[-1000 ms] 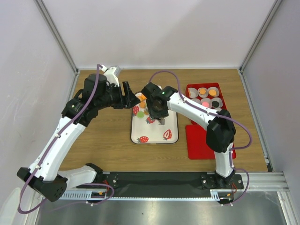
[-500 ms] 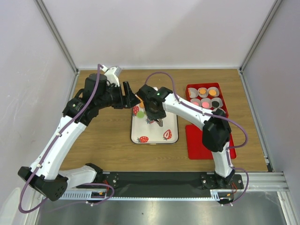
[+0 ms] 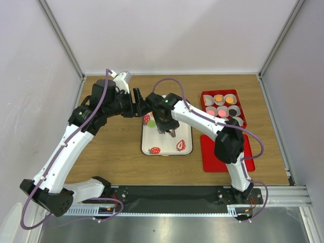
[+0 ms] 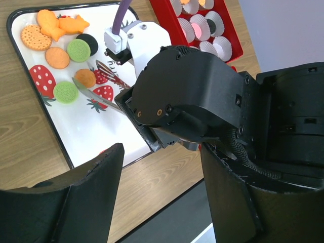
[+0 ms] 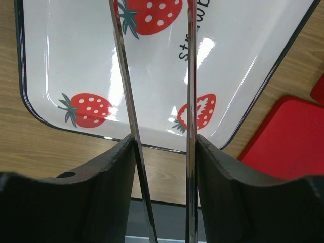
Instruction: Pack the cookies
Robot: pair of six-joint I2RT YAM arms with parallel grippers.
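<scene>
The cookies (image 4: pixel 57 57) are small orange, green and black discs, plus orange fish shapes, at the far left end of a white strawberry-print tray (image 3: pixel 185 136). In the top view the arms hide most of them. My right gripper (image 3: pixel 167 124) is shut on metal tongs (image 5: pixel 191 76) and holds them over the tray; their two blades stand apart. In the left wrist view the tong tips (image 4: pixel 98 96) lie beside an orange cookie (image 4: pixel 86 77). My left gripper (image 3: pixel 137 101) is open and empty, above the tray's far left corner. It also shows in the left wrist view (image 4: pixel 161 167).
A red box (image 3: pixel 238 98) right of the tray holds white paper cups (image 4: pixel 202 25), several with orange, pink or black discs inside. A flat red lid (image 3: pixel 217 152) lies in front of it. The right arm's body (image 4: pixel 187 96) fills the middle of the left wrist view.
My right arm has moved slightly left over the tray with the tongs, toward the cookies and the left gripper. The left arm has stayed still.
</scene>
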